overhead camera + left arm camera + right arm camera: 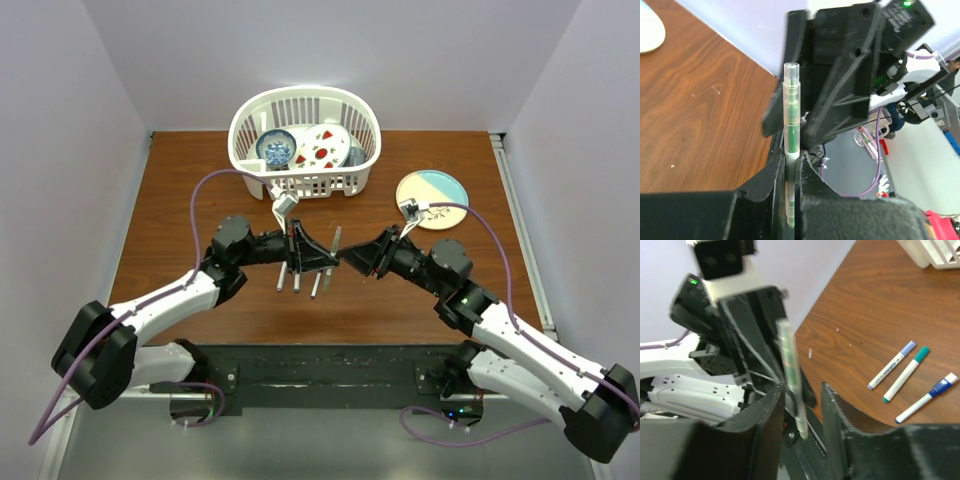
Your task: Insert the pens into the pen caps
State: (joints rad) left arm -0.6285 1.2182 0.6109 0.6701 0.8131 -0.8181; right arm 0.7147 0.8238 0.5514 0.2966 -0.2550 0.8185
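Observation:
My left gripper (pixel 790 167) is shut on the barrel of a green pen (pixel 791 137), which is held level with a translucent pen cap (pixel 791 95) over its far end. My right gripper (pixel 802 390) meets it from the other side; its fingers stand apart around the capped end of that pen (pixel 790 365), with a gap showing. From above, both grippers (pixel 328 262) (pixel 347 260) meet over the table's middle, the pen (pixel 335 243) between them. Three capped pens (pixel 892 366) (pixel 906 374) (pixel 927 397) lie side by side on the wood, with bluish-purple, green and blue caps.
A white basket (pixel 305 185) holding plates and a bowl stands at the back centre. A round pastel plate (pixel 432 187) lies at the back right. The three lying pens (pixel 297 281) sit just under my left gripper. The brown table (pixel 180 200) ends at white walls.

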